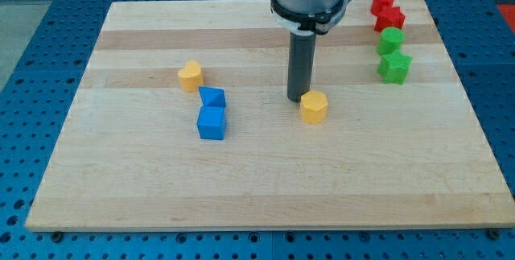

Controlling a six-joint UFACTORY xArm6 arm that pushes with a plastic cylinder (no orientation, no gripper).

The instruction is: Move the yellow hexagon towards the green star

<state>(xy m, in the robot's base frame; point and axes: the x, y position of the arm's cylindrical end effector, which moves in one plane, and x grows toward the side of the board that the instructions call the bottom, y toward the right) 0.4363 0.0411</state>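
The yellow hexagon (314, 107) lies near the board's middle. My tip (296, 98) stands just to its upper left, touching or almost touching it. The green star (394, 68) lies at the view's upper right, well to the right of and above the hexagon. The rod comes down from the arm at the view's top centre.
A green block (391, 40) sits just above the star, with two red blocks (383, 2) (390, 18) above that. A yellow block (190, 76) and two blue blocks (212, 97) (212, 123) lie left of centre. The wooden board (257, 187) ends close to the right of the star.
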